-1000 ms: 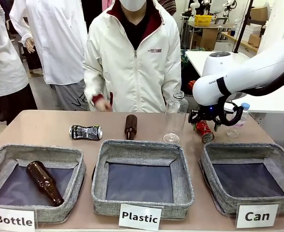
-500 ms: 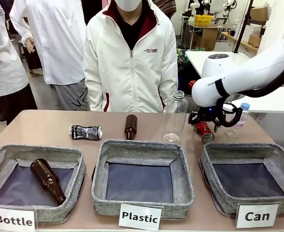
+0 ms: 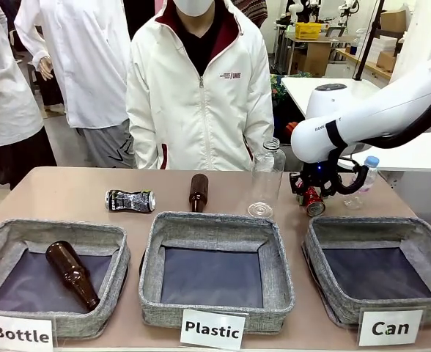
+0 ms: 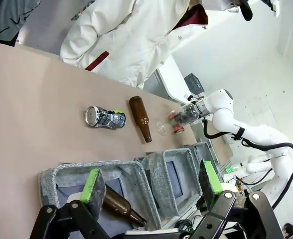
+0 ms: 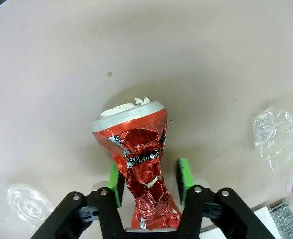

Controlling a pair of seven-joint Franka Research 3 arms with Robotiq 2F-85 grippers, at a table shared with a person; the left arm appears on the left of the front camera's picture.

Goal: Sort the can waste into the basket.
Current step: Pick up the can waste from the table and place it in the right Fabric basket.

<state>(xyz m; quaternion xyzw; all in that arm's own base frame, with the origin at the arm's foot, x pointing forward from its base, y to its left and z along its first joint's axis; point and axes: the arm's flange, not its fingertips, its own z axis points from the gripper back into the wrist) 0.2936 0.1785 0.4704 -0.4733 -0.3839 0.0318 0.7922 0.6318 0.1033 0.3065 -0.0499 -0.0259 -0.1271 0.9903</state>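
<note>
Here the right gripper [image 3: 314, 192] is clamped on the red can [image 3: 312, 199] near the far right corner of the worktop [image 3: 69, 187]. In the right wrist view its green pads [image 5: 185, 177] sit either side of the can's crushed waist, with the silver end pointing sideways. Whether the can touches the surface I cannot tell. The basket [image 3: 421, 235] signed "Can" sits along the front edge at the right, and its far rim is just in front of the gripper.

An upright clear bottle [image 3: 266, 180] stands just to the left of the gripper, and a blue-capped clear bottle [image 3: 367, 180] stands close behind it. A brown bottle [image 3: 198, 192] lies at the far middle. The black can [image 3: 130, 200] lies on its side left of that, well apart from the basket.

The "Plastic" bin [image 3: 215, 224] sits at the front middle. The "Bottle" bin [image 3: 54, 233], at the front left, holds another brown bottle [image 3: 71, 274]. The left gripper [image 4: 151, 181] is off to the side of that bin with its fingers wide apart. A person [image 3: 201, 95] stands at the far edge.
</note>
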